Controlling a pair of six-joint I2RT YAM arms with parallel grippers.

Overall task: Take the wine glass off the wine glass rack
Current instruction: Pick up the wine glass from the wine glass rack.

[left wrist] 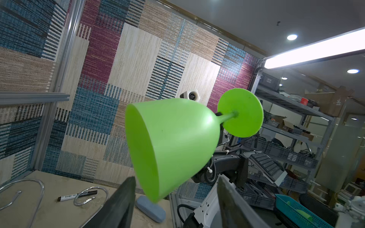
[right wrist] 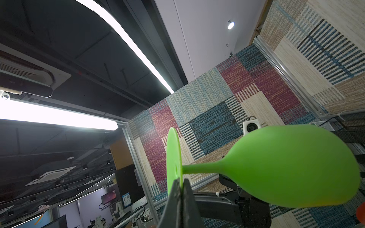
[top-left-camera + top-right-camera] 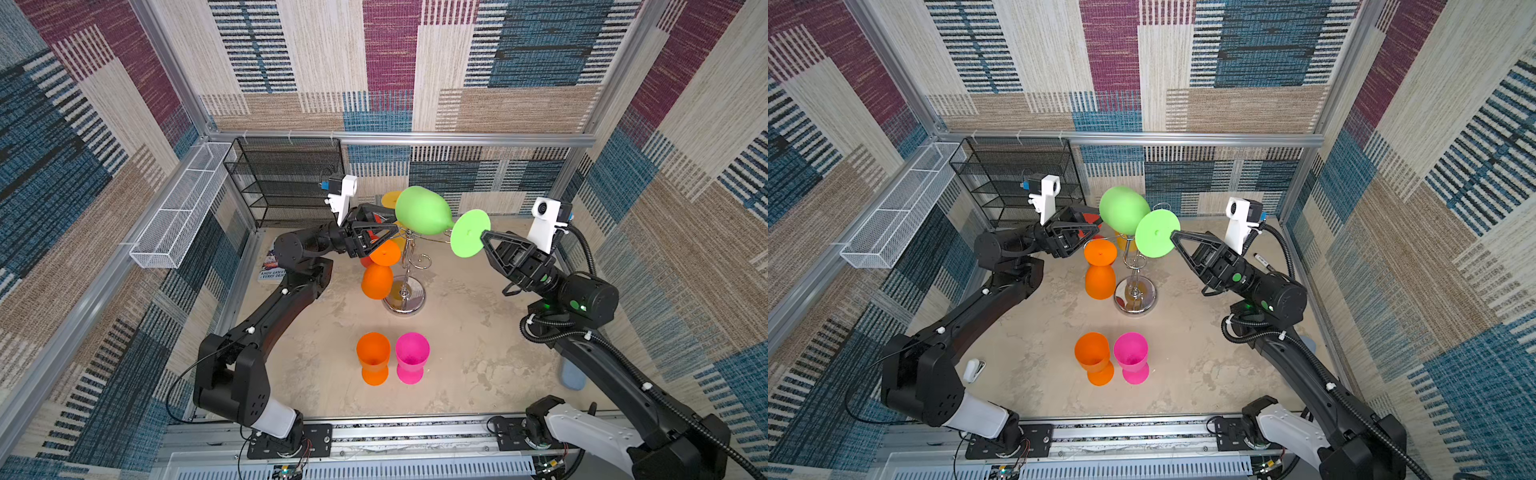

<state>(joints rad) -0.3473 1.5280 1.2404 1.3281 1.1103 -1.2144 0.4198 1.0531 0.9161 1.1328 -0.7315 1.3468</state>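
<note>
A green wine glass (image 3: 422, 216) (image 3: 1123, 212) lies sideways in the air just above the wine glass rack (image 3: 409, 266) (image 3: 1133, 270), a chrome stand at mid table. My right gripper (image 3: 484, 237) (image 2: 180, 181) is shut on the edge of the glass's round foot. In the right wrist view the stem (image 2: 201, 168) is free of any wire. My left gripper (image 3: 390, 222) (image 1: 175, 177) is open, its fingers on either side of the bowl's rim (image 1: 142, 154) without touching it. An orange glass (image 3: 377, 278) and a yellow one (image 3: 390, 199) still hang from the rack.
An orange glass (image 3: 373, 357) and a pink glass (image 3: 411, 357) stand upright near the table's front. A black mesh shelf (image 3: 286, 183) and a white wire basket (image 3: 183, 208) are at the back left. A book (image 3: 272, 268), a blue case (image 3: 573, 374) and a marker (image 3: 1262, 261) lie by the edges.
</note>
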